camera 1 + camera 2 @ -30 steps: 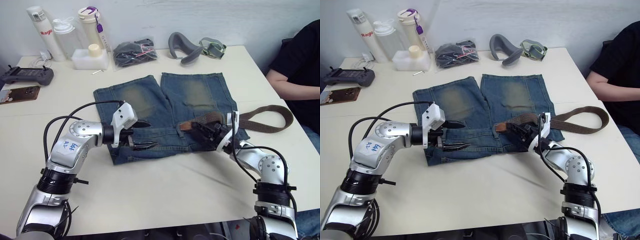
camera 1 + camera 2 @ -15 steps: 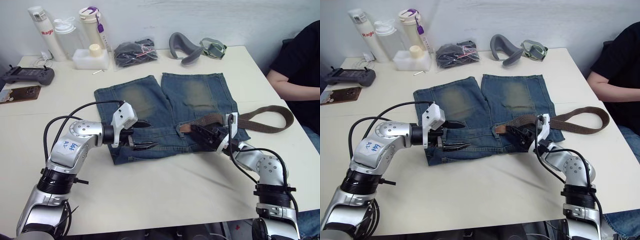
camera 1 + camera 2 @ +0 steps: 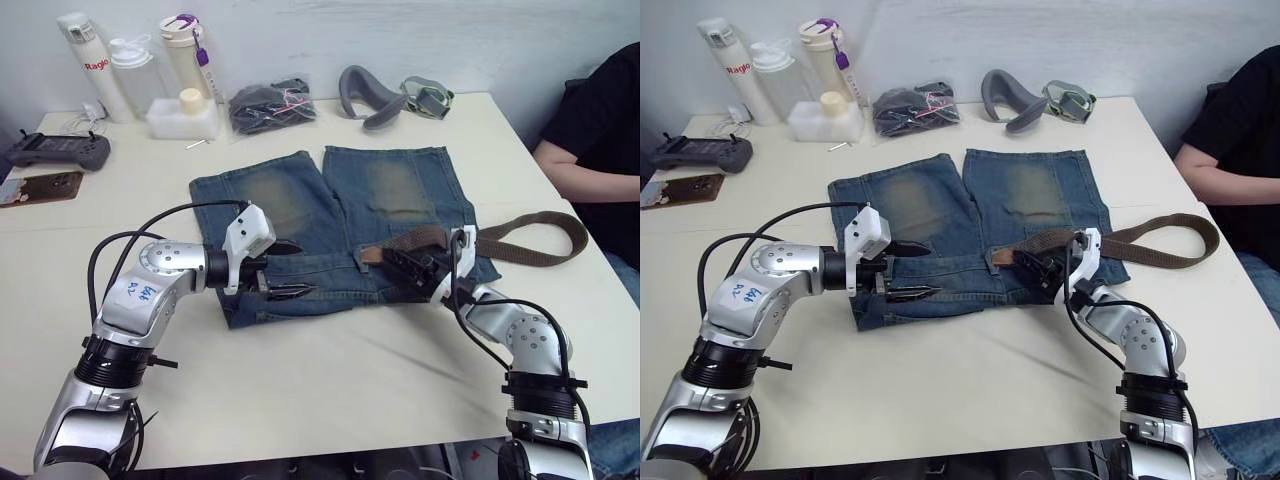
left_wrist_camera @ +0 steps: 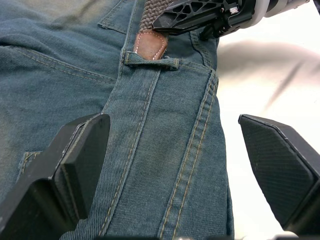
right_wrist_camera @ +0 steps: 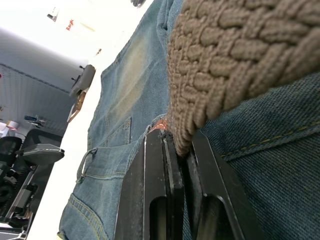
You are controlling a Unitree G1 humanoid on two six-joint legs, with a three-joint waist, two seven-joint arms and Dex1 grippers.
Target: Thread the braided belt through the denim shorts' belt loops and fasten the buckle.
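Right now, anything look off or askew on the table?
Nothing damaged or spilled. The braided belt trails in a loose loop off the denim shorts toward the table edge, only its tan tip at a belt loop. Right pincer grips it; left pincer is open.

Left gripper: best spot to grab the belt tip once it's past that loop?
Judging from the left wrist view: the tan tip where it pokes through the belt loop. Bring the open left gripper in along the waistband, pinching the flat tip from above.
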